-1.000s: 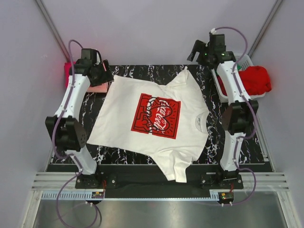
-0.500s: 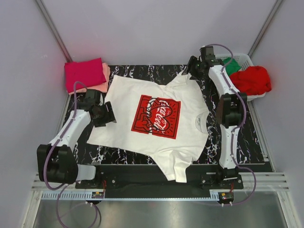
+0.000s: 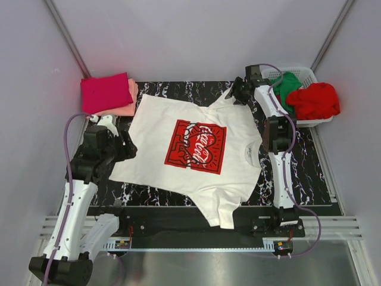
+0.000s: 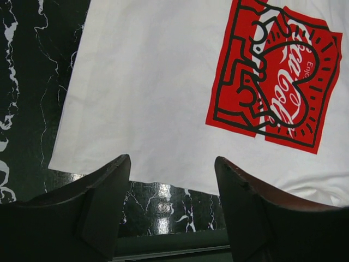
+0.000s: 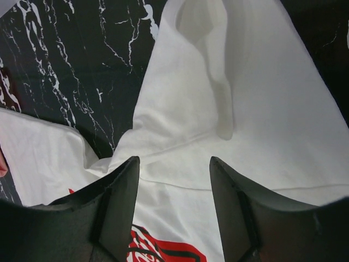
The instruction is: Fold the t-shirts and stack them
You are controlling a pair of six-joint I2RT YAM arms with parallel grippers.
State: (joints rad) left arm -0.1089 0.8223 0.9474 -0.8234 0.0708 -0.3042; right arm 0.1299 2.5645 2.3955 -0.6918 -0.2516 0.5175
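On the bench (image 3: 297, 173), white t-shirt (image 3: 155, 137) lay flat, red print (image 3: 196, 145) read "Coca-Cola"; left gripper (image 4: 172, 161) stood open above its hem edge, right gripper (image 5: 173, 161) open above a sleeve

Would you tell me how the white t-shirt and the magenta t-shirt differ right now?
The white t-shirt lies spread open on the table; the magenta t-shirt is folded into a compact rectangle. The white t-shirt carries a red square print; the magenta t-shirt is plain. Both are outside the basket.
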